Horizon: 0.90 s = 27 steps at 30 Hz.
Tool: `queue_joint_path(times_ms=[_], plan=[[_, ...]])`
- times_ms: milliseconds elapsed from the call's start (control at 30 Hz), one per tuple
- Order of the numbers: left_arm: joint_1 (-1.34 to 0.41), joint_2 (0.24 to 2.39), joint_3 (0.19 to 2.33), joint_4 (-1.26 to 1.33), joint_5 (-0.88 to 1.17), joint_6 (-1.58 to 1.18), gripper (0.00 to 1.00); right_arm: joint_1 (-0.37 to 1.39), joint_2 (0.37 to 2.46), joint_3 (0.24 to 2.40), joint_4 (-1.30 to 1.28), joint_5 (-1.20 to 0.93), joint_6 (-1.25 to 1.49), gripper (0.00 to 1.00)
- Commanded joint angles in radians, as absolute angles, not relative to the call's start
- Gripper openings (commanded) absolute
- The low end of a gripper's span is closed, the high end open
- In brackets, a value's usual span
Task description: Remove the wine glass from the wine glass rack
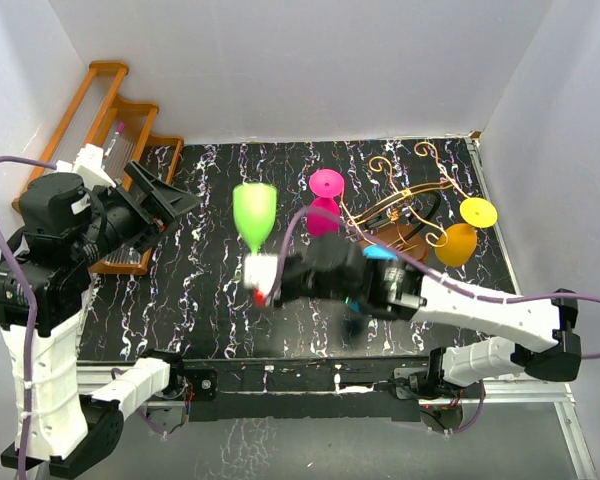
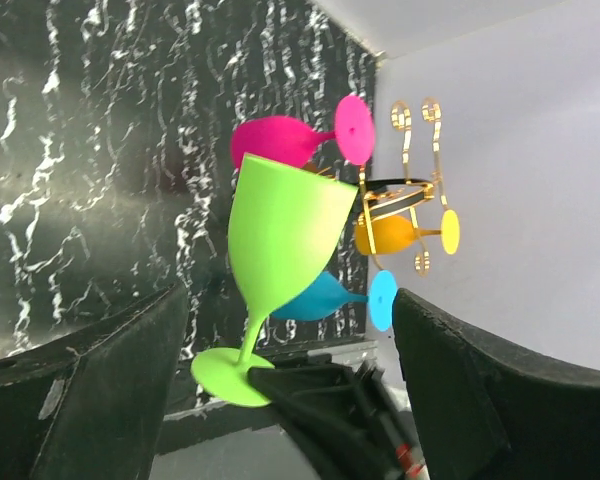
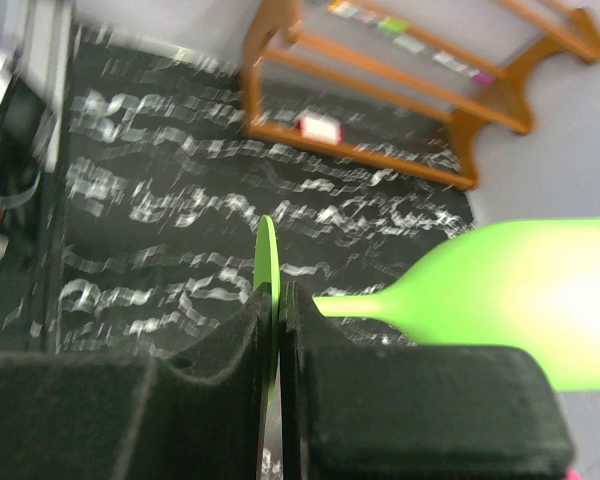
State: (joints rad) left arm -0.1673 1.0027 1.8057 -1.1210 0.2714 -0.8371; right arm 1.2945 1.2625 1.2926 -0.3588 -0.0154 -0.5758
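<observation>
A lime-green wine glass (image 1: 254, 215) is held off the table, left of the wine glass rack (image 1: 410, 190), a gold wire stand on a small dark base. My right gripper (image 1: 263, 280) is shut on the edge of the glass's flat foot (image 3: 267, 260), with the stem and bowl (image 3: 520, 300) sticking out to the right. A pink glass (image 1: 325, 200), an orange glass (image 1: 460, 240) and a blue glass (image 1: 380, 253) hang at the rack. My left gripper (image 1: 165, 200) is open and empty at the left, and in its own view (image 2: 290, 380) it faces the green glass (image 2: 285, 240).
An orange-brown wooden stepped shelf (image 1: 110, 120) stands at the back left and also shows in the right wrist view (image 3: 380, 100). The black marbled table (image 1: 210, 320) is enclosed by white walls. My right arm (image 1: 460, 300) reaches across the front of the rack.
</observation>
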Motion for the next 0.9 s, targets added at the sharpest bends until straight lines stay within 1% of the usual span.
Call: queue_joint_path(times_ms=[0,133,300,400,567,867], plan=[[-0.17,1.044,1.826,-1.24,0.247,-0.788,0.8,1.474,1.212,1.18,-0.398,0.337,-0.831,0.08],[-0.17,1.077,1.839,-1.281,0.28,-0.769,0.78,1.594,1.153,1.023,-0.3,0.538,-0.974,0.08],[-0.17,1.113,1.798,-1.322,0.378,-0.716,0.78,1.651,1.123,0.854,-0.144,0.664,-1.164,0.08],[-0.17,1.117,1.756,-1.309,0.436,-0.704,0.77,1.652,1.123,0.774,-0.021,0.669,-1.242,0.08],[-0.17,1.124,1.706,-1.288,0.52,-0.691,0.77,1.652,1.188,0.745,0.034,0.658,-1.28,0.08],[-0.17,1.128,1.629,-1.308,0.529,-0.65,0.77,1.652,1.273,0.741,0.182,0.66,-1.39,0.08]])
